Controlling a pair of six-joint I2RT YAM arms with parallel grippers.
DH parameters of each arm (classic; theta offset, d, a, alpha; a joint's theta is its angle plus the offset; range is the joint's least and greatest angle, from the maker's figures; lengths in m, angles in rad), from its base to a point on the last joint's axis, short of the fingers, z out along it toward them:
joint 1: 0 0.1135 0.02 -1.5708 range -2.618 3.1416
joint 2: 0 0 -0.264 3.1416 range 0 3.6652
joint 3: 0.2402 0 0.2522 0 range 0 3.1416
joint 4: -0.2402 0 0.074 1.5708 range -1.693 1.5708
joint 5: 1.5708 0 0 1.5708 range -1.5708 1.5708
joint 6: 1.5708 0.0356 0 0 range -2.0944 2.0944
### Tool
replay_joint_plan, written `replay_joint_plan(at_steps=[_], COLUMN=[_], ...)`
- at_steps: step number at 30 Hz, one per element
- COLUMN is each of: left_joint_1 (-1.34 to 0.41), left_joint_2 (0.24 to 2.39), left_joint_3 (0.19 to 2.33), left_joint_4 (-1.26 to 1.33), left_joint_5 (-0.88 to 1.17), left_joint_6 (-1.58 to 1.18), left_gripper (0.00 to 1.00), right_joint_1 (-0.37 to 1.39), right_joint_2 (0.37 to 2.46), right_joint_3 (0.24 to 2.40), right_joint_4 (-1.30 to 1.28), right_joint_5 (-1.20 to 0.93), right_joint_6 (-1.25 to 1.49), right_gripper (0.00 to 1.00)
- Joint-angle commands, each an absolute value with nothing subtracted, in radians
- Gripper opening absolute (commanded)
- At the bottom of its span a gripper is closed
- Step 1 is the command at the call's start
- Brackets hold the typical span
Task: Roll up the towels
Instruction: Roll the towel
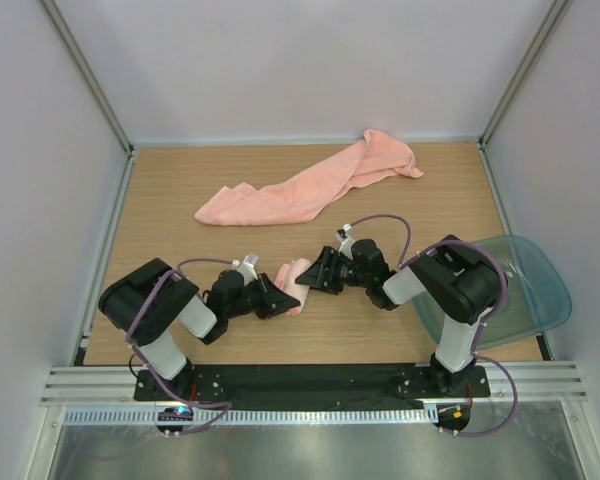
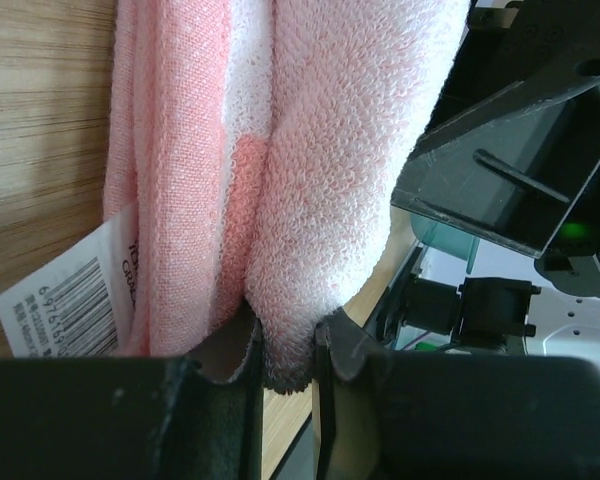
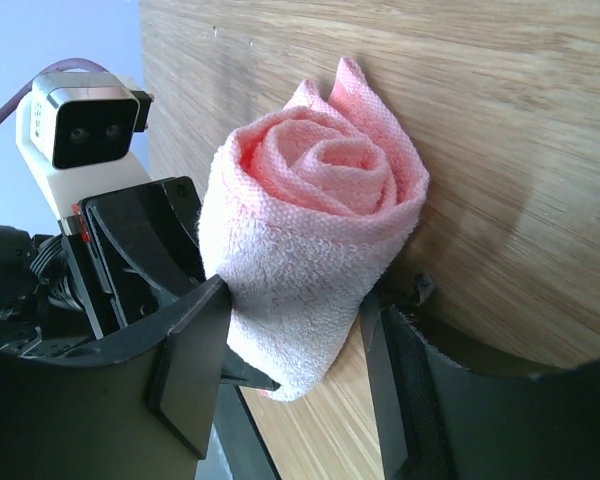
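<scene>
The long plain pink towel (image 1: pixel 310 185) lies unrolled across the far middle of the table. The smaller towel (image 1: pixel 296 280) is rolled into a spiral (image 3: pixel 310 210) and lies on the wood between both arms. My left gripper (image 1: pixel 283 300) is shut on a fold at the roll's lower edge (image 2: pixel 285 345), where a whitish band (image 2: pixel 250 90) shows in the terry. My right gripper (image 3: pixel 295 300) has come in from the right and straddles the roll's end, one finger (image 3: pixel 195 350) pressing into the cloth and the other against its far side.
A translucent teal tray (image 1: pixel 540 290) sits at the right edge beside the right arm. A white barcode label (image 2: pixel 65 300) hangs from the small towel. White walls and metal posts close in the table on three sides.
</scene>
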State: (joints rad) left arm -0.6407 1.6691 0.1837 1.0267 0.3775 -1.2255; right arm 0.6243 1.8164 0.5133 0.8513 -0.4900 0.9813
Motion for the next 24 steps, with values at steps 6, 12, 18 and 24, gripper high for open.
replay_joint_plan(at_steps=[6,12,18,24], left_joint_1=[-0.629,-0.629,-0.637,-0.653], left_joint_2=[1.772,1.686,1.493,1.238], left_joint_3=[0.172,0.170,0.218,0.340], left_joint_4=[0.900,0.821,0.502,0.048], left_joint_5=[0.430,0.403,0.333,0.166], left_joint_6=[-1.183,-1.161,-1.063,-0.914], left_gripper=[0.04,0.19,0.28,0.48], right_joint_1=[0.661,0.663,0.661,0.666], right_joint_2=[1.856,1.844,1.806,1.787], right_joint_3=[0.525,0.520,0.548,0.578], right_joint_4=[0.825,0.766,0.596,0.474], right_joint_5=[-0.419,-0.404,-0.359,-0.322], right_joint_6=[0.959,0.951,0.920,0.913], right_gripper=[0.33,0.23,0.19,0.18])
